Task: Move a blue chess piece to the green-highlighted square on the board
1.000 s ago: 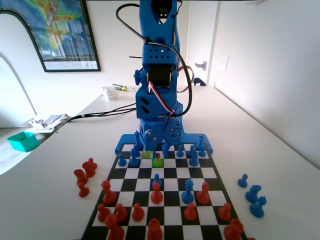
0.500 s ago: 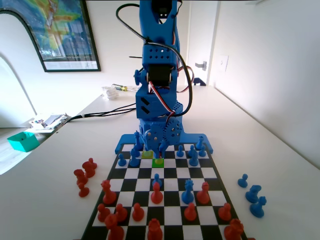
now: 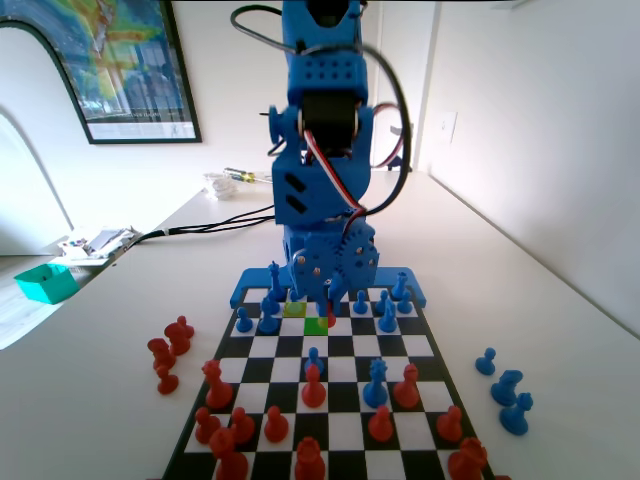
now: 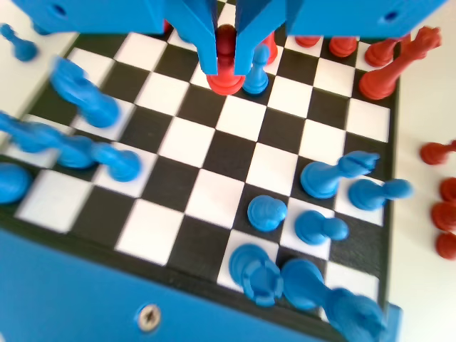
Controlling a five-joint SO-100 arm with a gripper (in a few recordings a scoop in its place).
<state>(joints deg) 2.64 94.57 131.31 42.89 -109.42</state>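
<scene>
The blue chess piece (image 4: 255, 71), a glossy ball-headed plastic pawn, is standing on the chequered board (image 4: 214, 153) beside a red pawn (image 4: 226, 75) that is showing between the gripper's (image 4: 229, 68) narrowly parted jaws; whether they are clamping it is unclear.

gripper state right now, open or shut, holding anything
gripper: jaws sit close on either side of a red pawn; whether they actually grip it cannot be told.

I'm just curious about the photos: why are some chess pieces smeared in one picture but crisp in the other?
Wrist view: the blue plastic pieces at left are streaked with motion blur, while the red pawn between the blue two-finger tool stays sharper. Fixed view: the chequered board looks crisp, evenly daylit.
</scene>
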